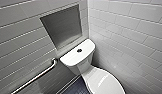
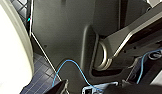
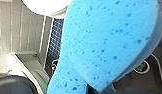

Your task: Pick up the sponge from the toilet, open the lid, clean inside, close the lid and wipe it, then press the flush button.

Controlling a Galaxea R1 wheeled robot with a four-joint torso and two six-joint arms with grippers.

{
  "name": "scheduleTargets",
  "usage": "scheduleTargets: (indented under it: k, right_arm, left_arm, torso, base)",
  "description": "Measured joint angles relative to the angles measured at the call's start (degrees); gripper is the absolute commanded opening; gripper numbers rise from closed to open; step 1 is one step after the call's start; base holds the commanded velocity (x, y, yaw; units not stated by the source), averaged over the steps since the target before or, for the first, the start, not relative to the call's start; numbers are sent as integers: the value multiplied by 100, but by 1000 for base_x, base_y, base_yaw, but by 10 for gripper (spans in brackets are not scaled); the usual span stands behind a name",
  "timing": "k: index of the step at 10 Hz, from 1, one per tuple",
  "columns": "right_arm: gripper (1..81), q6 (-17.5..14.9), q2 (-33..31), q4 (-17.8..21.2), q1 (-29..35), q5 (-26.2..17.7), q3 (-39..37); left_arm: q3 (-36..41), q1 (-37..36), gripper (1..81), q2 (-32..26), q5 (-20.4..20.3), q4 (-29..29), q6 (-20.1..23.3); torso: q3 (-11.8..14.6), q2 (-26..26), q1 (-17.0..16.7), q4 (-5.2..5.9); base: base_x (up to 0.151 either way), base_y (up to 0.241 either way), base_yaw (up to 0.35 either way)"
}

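A blue cable (image 2: 69,60) loops across the robot's dark plate (image 2: 62,30), beside tiled floor (image 2: 41,76).

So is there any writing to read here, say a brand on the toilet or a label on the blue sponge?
None: no readable text in any view.
toilet: no brand or number to be made out on it or on its lid.
sponge: plain blue, only darker pores.
wall tiles: blank, no sign.

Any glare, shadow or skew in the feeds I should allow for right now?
Head view: skewed, tile lines slant; glare streak on the lid; shadow beneath the tank of the toilet. Left wrist view: dim, one pale edge washed out. Right wrist view: evenly lit, the sponge blocking much of it.
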Motion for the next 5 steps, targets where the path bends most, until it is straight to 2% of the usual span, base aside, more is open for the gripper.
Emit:
scheduleTargets:
  k: [2, 5]
  right_arm:
    - [10, 29, 1, 161, 828, -201, 207]
    - [10, 82, -63, 408, 1988, -862, 227]
  left_arm:
    - [-490, 94, 811, 206, 29, 9, 12]
    - [-928, 201, 811, 601, 30, 12, 135]
  torso:
    - [0, 0, 0, 0]
    - [-6, 0, 0, 0]
  base:
    - [0, 0, 0]
    - [0, 0, 0]
